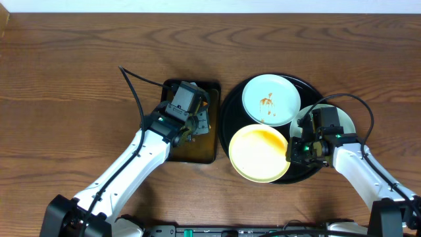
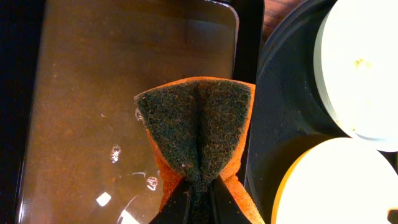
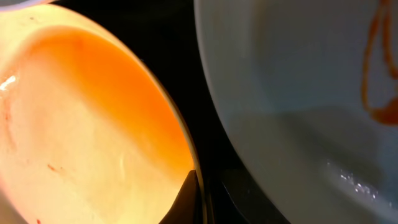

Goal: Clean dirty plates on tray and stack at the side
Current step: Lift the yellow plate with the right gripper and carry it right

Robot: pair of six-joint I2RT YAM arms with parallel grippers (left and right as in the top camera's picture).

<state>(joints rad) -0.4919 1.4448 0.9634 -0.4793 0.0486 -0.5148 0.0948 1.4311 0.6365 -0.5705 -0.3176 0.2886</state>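
The cream-yellow plate [image 1: 258, 153] lies on the black tray [image 1: 227, 118], spreading left from our right gripper [image 1: 294, 150], which is pinched shut on its rim. It sits just right of our left gripper [image 2: 199, 190], clamped on the sponge [image 2: 196, 134] over the rectangular tray [image 2: 93, 93], so we judge the left arm nearer to wipe.

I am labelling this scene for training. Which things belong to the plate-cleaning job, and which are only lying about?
Job: round black tray, smeared pale plate, yellow plate, half-hidden pale plate, sponge in the left end effector, rectangular tray of liquid.
Lying about: the black cable on the wooden table.
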